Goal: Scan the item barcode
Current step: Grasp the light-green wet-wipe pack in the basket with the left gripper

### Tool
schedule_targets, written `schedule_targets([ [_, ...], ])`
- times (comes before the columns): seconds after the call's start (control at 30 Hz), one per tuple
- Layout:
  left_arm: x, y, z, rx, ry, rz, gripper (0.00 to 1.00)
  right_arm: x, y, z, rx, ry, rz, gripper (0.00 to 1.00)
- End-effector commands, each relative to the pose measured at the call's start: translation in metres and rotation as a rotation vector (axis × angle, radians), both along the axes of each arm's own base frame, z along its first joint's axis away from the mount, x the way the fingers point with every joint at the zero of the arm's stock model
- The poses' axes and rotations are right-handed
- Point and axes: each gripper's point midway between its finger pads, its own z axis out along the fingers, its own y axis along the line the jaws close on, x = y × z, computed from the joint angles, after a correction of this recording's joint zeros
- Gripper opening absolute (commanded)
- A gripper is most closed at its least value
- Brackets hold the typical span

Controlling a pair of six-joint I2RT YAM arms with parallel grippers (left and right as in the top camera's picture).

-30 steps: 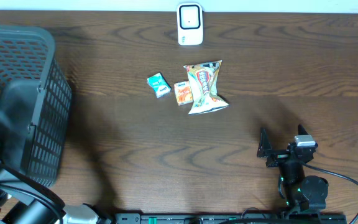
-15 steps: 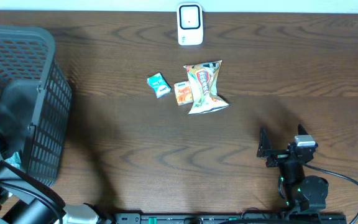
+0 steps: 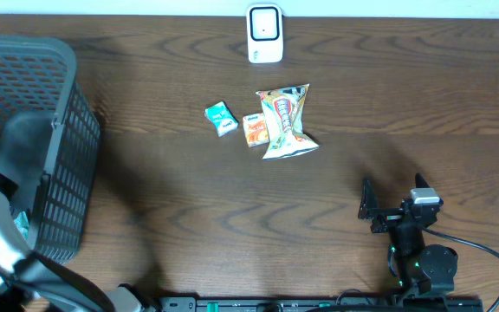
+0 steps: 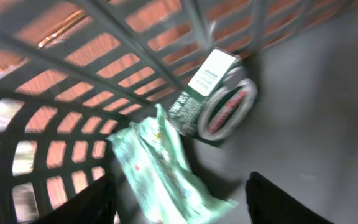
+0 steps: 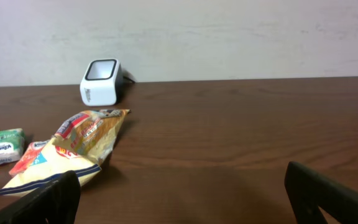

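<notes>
The left wrist view shows us the green packet [image 4: 160,174]: it lies on the floor of the basket [image 4: 73,74], just ahead of the left gripper [image 4: 179,208], whose fingers stand well apart either side of it and clamp nothing. Beyond it, a rectangular pack with a white barcode label [image 4: 219,93] lies against the mesh wall. Overhead we see the right gripper [image 3: 392,201] spread wide and empty low over the table [image 3: 189,191], and its wrist view shows the snack bag [image 5: 82,146] ahead to its left and the white scanner [image 5: 101,82] farther ahead.
</notes>
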Motion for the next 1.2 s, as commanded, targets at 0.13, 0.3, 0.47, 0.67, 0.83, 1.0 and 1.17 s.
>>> schedule_targets([
  [0.13,0.003,-0.014,-0.013,-0.106,-0.125,0.150,0.69,0.000,-0.001,-0.001,0.013,0.005,-0.006,0.99],
  [0.3,-0.007,-0.019,-0.049,-0.152,-0.072,0.205,0.69,0.000,-0.001,-0.001,0.013,0.005,-0.006,0.99],
  [0.47,-0.022,-0.017,-0.069,-0.144,0.006,0.277,0.69,0.000,-0.001,-0.001,0.013,0.005,-0.006,0.99],
  [0.67,-0.035,-0.020,-0.094,-0.146,0.050,0.345,0.69,0.000,-0.001,-0.001,0.013,0.005,-0.006,0.99],
  [0.83,-0.035,-0.020,-0.110,-0.149,0.048,0.343,0.68,0.000,-0.001,-0.001,0.013,0.005,-0.006,0.99],
  [1.0,-0.034,-0.019,-0.111,-0.147,0.064,0.309,0.33,0.000,-0.001,-0.001,0.013,0.005,-0.006,0.99],
  [1.17,-0.035,-0.021,-0.109,-0.152,0.080,0.291,0.07,0.000,-0.001,-0.001,0.013,0.005,-0.006,1.00],
])
